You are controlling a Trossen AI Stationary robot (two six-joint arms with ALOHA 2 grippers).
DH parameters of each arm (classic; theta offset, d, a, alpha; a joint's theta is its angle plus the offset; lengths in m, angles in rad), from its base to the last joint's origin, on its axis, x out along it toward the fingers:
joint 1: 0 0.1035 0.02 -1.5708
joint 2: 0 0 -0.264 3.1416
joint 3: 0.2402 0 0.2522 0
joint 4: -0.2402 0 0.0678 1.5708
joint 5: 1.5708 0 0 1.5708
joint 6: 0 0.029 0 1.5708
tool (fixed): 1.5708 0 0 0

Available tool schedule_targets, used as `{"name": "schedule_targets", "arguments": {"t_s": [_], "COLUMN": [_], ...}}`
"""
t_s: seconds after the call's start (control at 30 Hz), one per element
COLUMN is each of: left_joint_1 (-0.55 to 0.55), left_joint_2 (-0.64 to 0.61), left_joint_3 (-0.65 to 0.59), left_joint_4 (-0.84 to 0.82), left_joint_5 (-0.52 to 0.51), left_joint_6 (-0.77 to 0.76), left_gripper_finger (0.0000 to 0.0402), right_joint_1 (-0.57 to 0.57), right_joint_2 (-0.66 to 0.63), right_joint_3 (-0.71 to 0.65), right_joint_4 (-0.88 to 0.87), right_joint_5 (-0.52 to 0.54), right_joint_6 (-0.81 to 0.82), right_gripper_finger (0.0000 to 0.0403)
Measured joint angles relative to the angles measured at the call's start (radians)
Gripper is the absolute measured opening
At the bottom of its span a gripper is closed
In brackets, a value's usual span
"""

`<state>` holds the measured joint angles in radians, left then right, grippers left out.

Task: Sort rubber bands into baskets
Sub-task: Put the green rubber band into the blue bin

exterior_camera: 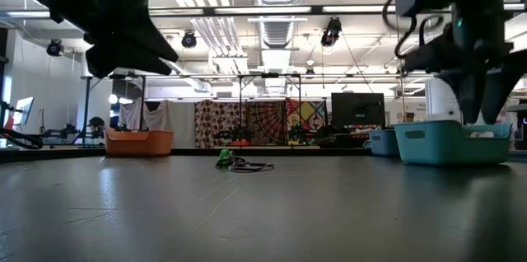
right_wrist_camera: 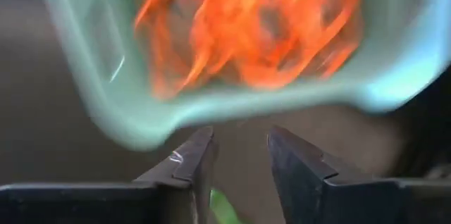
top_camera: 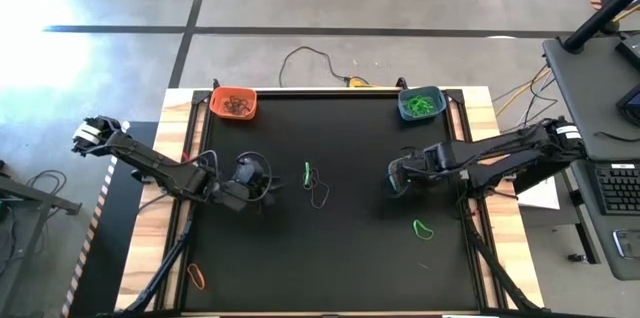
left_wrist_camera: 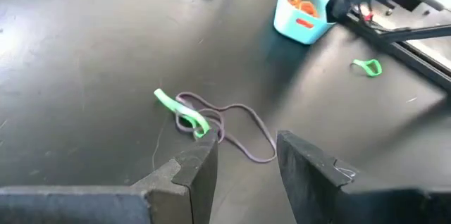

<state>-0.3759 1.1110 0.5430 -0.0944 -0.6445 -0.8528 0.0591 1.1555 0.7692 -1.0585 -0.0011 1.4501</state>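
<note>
Far left, 1 orange rubber band (top_camera: 197, 277) lies alone near the table's (top_camera: 350, 268) front corner. Up at the back edge, the orange basket (top_camera: 233, 104) holds a clump of dark bands. The left gripper (top_camera: 262, 180) hovers over the black mat left of centre, fingers (left_wrist_camera: 194, 171) parted with nothing between them. Just ahead of it, a green band (left_wrist_camera: 182, 111) lies tangled with a dark band (left_wrist_camera: 239, 129), the 2 touching mid-table.

Right of centre, another green band (top_camera: 424, 229) sits by itself nearer the front. The right gripper (top_camera: 397, 173) hangs over the mat's right half. Its fingers (right_wrist_camera: 190, 160) stand apart, just outside a pale teal basket (right_wrist_camera: 91, 104) full of orange bands. A sliver of green shows low between those fingers, too little to tell what it is. At the back right corner, the dark teal basket (top_camera: 421, 104) carries green bands.
</note>
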Motion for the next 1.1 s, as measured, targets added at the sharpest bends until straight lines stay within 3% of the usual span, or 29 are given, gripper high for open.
{"name": "schedule_targets", "arguments": {"t_s": [0.17,0.4,0.77,0.93,1.1], "left_joint_1": [0.0,0.0,0.0,-0.001,-0.002], "left_joint_2": [0.0,0.0,0.0,0.0,0.0], "left_joint_3": [0.0,-0.001,-0.002,-0.002,-0.002], "left_joint_4": [0.013,0.012,0.012,0.012,0.011], "left_joint_5": [0.0,-0.001,-0.001,0.007,0.017], "left_joint_6": [0.033,0.049,0.082,0.055,0.051], "left_gripper_finger": [0.0131,0.0131,0.0131,0.0131,0.0131], "right_joint_1": [0.182,0.374,0.374,0.374,0.36], "right_joint_2": [0.043,0.205,0.394,0.375,0.289], "right_joint_3": [0.003,0.003,0.007,0.012,0.06], "right_joint_4": [0.141,0.252,0.32,0.304,0.237], "right_joint_5": [-0.157,-0.156,-0.157,-0.155,-0.137], "right_joint_6": [0.184,0.367,0.304,0.285,0.281], "right_gripper_finger": [0.0127,0.0098,0.0048,0.0014,0.0009]}}
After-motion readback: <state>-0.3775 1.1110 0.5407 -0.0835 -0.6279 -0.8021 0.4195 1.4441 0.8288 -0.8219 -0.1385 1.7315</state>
